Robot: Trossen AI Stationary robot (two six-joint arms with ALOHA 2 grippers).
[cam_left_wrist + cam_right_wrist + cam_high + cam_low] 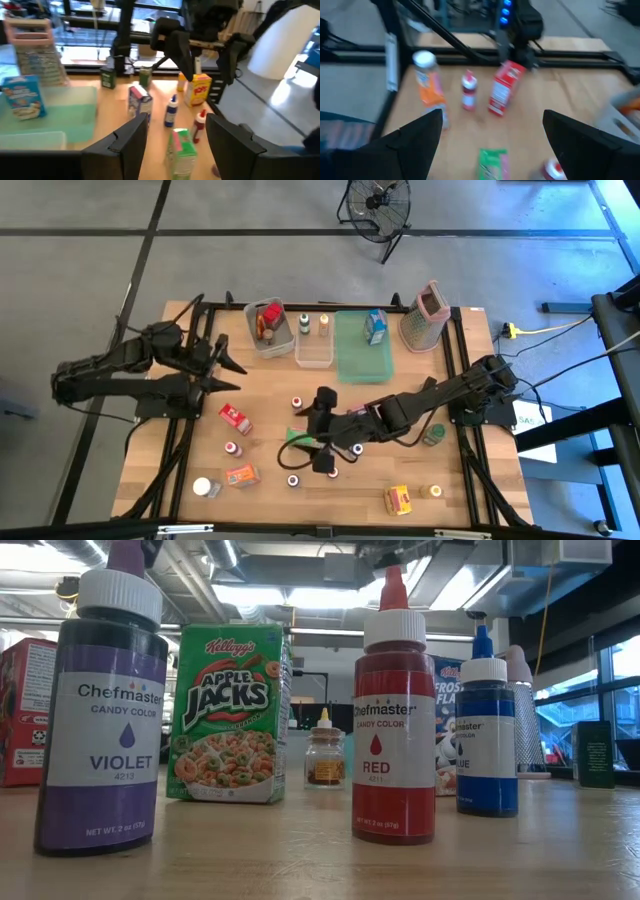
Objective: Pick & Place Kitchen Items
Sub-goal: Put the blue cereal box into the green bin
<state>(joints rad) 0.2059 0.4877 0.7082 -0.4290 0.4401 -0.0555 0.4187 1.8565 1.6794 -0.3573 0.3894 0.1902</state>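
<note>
Small groceries stand scattered on the wooden table: a red box (236, 418), an orange packet (241, 475), a yellow box (398, 500) and several little bottles. A green cereal box (297, 435) stands near the table's middle. My right gripper (312, 432) hovers open above it, and the box (492, 162) shows low between its fingers, untouched. My left gripper (232, 375) is open and raised over the table's left part with nothing between its fingers (130, 145). In the low view the green box (228, 712) stands between a violet bottle (100, 710) and a red bottle (393, 715). Neither gripper shows in that view.
At the far edge stand a clear bin (270, 328) holding items, a second clear bin (313, 340), a green tray (363, 355) with a blue box (375, 327), and a metal grater (425, 315). A green jar (433, 435) stands by my right arm.
</note>
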